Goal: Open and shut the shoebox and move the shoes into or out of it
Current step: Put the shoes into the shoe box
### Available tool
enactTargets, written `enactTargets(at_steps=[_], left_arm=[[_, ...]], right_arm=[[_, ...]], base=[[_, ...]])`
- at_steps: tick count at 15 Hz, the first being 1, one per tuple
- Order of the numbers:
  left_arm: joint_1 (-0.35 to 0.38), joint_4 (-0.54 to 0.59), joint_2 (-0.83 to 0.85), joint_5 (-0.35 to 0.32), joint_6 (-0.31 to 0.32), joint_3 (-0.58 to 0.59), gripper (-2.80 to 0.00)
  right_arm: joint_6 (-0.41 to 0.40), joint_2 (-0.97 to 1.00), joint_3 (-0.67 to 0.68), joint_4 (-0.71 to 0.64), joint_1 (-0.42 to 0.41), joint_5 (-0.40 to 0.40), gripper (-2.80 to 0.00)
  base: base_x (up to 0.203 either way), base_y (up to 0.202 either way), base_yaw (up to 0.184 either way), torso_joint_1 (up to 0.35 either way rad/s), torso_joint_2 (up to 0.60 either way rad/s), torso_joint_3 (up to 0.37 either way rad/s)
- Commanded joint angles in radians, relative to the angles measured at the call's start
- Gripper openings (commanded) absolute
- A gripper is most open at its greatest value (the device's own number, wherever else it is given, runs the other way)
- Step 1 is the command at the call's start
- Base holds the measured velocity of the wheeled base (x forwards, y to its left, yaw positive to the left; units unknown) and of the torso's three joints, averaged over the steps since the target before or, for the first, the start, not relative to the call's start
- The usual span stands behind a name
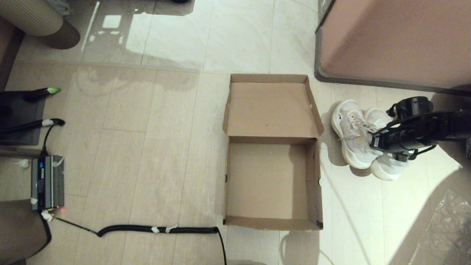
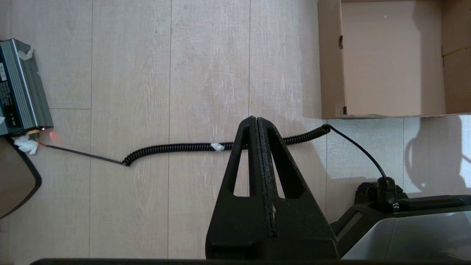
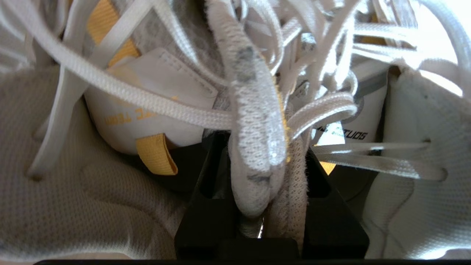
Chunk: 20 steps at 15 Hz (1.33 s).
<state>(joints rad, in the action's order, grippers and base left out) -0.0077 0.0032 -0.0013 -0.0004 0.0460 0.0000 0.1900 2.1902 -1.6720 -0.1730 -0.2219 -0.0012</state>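
Observation:
The brown cardboard shoebox (image 1: 270, 184) lies open and empty on the floor, its lid (image 1: 271, 108) folded back flat behind it. Its near corner also shows in the left wrist view as the shoebox (image 2: 390, 62). The two white sneakers (image 1: 355, 134) hang side by side just above the floor right of the box. My right gripper (image 1: 375, 141) reaches in from the right and is shut on the inner collar edges of both shoes (image 3: 257, 158), pinched together between the fingers. My left gripper (image 2: 257, 119) hangs shut and empty above the floor, near the box's front left corner.
A large pinkish-tan block with a grey rim (image 1: 393, 40) stands behind the shoes. A coiled black cable (image 1: 158, 229) runs along the floor in front of the box to a grey power unit (image 1: 47, 182) at the left. Crinkled plastic (image 1: 445, 228) lies at the front right.

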Motion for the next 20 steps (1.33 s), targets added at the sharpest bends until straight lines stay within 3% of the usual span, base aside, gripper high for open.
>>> enactTargets(at_steps=[1,7,10,15,20], left_arm=[[0.0,0.0,0.001,0.0,0.0,0.0,-2.8],[0.0,0.0,0.001,0.0,0.0,0.0,-2.8],[0.0,0.0,0.001,0.0,0.0,0.0,-2.8],[0.0,0.0,0.001,0.0,0.0,0.0,-2.8],[0.0,0.0,0.001,0.0,0.0,0.0,-2.8]], right_arm=[[-0.003,-0.188,0.094,-0.018,-0.01,0.019,-2.8],[-0.006,-0.576,0.383,-0.117,-0.008,0.109,-2.8],[-0.005,-0.758,0.468,-0.253,0.033,0.191,-2.8],[0.008,-0.916,0.676,-0.303,0.271,0.222,-2.8],[0.038,-0.939,0.752,-0.302,0.539,0.217,-2.8]], base=[[0.0,0.0,0.0,0.0,0.0,0.0],[0.0,0.0,0.0,0.0,0.0,0.0],[0.0,0.0,0.0,0.0,0.0,0.0],[0.0,0.0,0.0,0.0,0.0,0.0],[0.0,0.0,0.0,0.0,0.0,0.0]])
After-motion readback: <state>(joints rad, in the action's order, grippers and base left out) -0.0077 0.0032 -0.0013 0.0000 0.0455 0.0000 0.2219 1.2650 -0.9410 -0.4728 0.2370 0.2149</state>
